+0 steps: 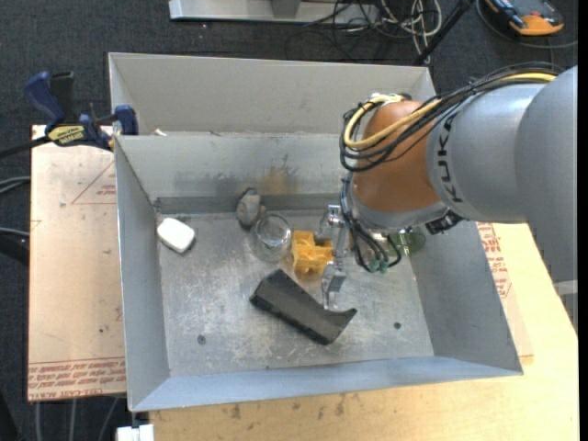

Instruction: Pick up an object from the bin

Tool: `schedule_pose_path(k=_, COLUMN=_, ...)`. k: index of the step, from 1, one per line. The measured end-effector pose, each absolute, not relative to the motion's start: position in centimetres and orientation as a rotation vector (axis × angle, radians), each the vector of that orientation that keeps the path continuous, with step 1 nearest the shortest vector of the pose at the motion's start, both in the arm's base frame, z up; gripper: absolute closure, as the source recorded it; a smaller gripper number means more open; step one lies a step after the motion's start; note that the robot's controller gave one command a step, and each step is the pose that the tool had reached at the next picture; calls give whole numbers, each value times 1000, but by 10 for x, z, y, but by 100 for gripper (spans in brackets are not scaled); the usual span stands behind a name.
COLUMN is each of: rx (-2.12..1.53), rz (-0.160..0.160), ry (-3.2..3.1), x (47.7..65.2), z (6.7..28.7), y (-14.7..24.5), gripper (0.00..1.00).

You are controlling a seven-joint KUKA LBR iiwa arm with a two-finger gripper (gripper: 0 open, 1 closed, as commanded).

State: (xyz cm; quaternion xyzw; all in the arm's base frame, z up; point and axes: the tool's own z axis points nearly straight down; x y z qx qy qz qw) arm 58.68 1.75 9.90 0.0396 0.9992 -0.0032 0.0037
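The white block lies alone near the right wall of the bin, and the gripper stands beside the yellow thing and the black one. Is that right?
Not quite. The camera view shows the white block alone near the left wall of the bin, not the right. The rest holds: the gripper stands beside the yellow thing and the black one.

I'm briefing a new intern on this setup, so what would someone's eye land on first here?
The big silver arm with its orange wrist cover, coming in from the right, stands out first. Its gripper is down in the middle of the grey bin. It sits between a crumpled yellow thing and the right end of a dark flat slab. A white block lies alone at the left.
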Motion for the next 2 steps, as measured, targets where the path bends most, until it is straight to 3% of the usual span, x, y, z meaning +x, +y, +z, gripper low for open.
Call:
schedule_pose_path(k=1, rx=356, rz=-21, ry=3117, x=604, z=91, y=46, gripper=0)
schedule_pose_path(k=2, rx=31, rz=-2, ry=3129, x=584, z=91, y=98, gripper=100)
